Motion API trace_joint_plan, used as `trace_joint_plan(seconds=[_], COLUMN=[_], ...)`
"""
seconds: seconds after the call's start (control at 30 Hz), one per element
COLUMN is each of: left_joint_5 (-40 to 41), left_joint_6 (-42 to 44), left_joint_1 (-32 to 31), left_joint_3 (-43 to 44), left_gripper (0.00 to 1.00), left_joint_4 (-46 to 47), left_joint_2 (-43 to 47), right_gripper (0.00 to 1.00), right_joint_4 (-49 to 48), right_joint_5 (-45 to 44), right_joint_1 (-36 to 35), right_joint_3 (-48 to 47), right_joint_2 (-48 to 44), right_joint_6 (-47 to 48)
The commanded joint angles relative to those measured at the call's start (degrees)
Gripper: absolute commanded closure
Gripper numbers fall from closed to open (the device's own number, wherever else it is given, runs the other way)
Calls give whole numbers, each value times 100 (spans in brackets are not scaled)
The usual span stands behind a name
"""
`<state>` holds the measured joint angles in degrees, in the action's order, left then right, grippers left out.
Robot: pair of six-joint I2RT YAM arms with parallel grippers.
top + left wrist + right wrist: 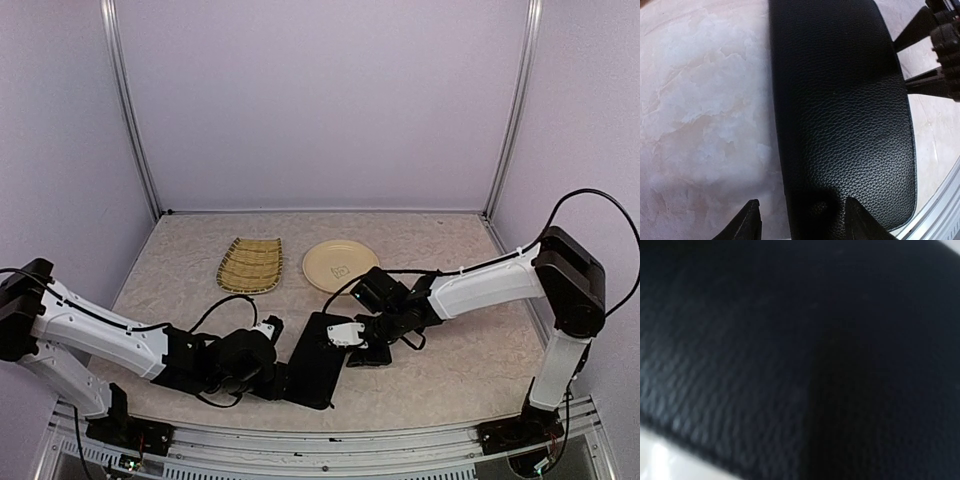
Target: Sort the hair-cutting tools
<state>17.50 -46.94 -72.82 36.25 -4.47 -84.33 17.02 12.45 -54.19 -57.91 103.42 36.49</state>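
Observation:
No scissors or clips show in any view. The black zip case (318, 368) lies shut near the table's front, and its grained top takes up much of the left wrist view (840, 125). My left gripper (282, 380) is open at the case's near left end (802, 217), with one fingertip (752, 216) over the table and the other (856, 215) over the case. My right gripper (354, 346) sits at the case's right edge. Its two fingers (920, 25) show apart in the left wrist view. The right wrist view shows only blurred black case (765, 365).
A woven bamboo tray (250, 264) and a pale yellow plate (338, 265) lie side by side behind the case. The metal front rail (330, 440) runs just past the case's near end. Walls close in the left, right and back.

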Motion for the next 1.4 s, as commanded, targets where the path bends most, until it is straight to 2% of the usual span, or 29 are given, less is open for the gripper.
trace_joint_plan(seconds=[0.0, 0.23, 0.33, 0.4, 0.47, 0.53, 0.57, 0.67, 0.7, 0.77, 0.8, 0.87, 1.07, 1.13, 1.2, 1.23, 1.3, 1.37], left_joint_5=[150, 250, 250, 274, 366, 587, 654, 581, 510, 327, 216, -19, -222, -256, -275, -293, -340, -512], left_joint_6=[-202, -265, -263, -221, -137, -89, -81, 20, 51, 85, 99, 127, -18, -79, -171, -199, -267, -324], left_joint_1=[-114, -162, -176, -177, -173, -142, -110, 10, 34, 84, 83, 84, -20, -38, -40, -33, -43, -19], left_joint_3=[106, 134, 178, 229, 306, 394, 434, 486, 488, 501, 512, 542, 616, 563, 504, 467, 410, 292], left_gripper=[44, 45, 45, 45, 45, 44, 43, 43, 43, 45, 48, 56, 85, 91, 91, 92, 92, 92], left_joint_4=[-146, -172, -219, -253, -302, -410, -454, -407, -333, -192, -90, 118, 372, 492, 573, 622, 732, 980], left_joint_2=[196, 312, 311, 314, 315, 317, 311, 286, 272, 194, 148, 27, -435, -512, -575, -602, -633, -652], right_gripper=[63, 55, 51, 45, 29, 2, 0, 0, 7, 36, 40, 44, 65, 66, 64, 58, 33, 28], right_joint_4=[-290, -264, -96, 29, -24, -192, -243, 102, 303, 595, 601, 476, 993, 845, 733, 692, 536, 306], right_joint_5=[-84, -285, -704, -972, -1141, -1018, -770, 397, 803, 1325, 1375, 1304, 1392, 1506, 1430, 1382, 1101, 888], right_joint_1=[33, 33, 38, 52, 107, 224, 328, 596, 594, 547, 473, 224, -530, -680, -836, -899, -1035, -1106], right_joint_3=[-301, -416, -163, -59, -41, -53, -68, -222, -243, -213, -104, 216, 398, 505, 528, 508, 494, 579], right_joint_2=[276, 354, -139, -670, -1246, -1799, -2005, -2046, -1936, -1728, -1697, -1759, -1387, -1297, -1157, -1086, -968, -902], right_joint_6=[145, 37, 51, 64, -15, -322, -596, -1169, -1205, -1352, -1418, -1391, -1166, -1179, -1252, -1303, -1495, -1782])
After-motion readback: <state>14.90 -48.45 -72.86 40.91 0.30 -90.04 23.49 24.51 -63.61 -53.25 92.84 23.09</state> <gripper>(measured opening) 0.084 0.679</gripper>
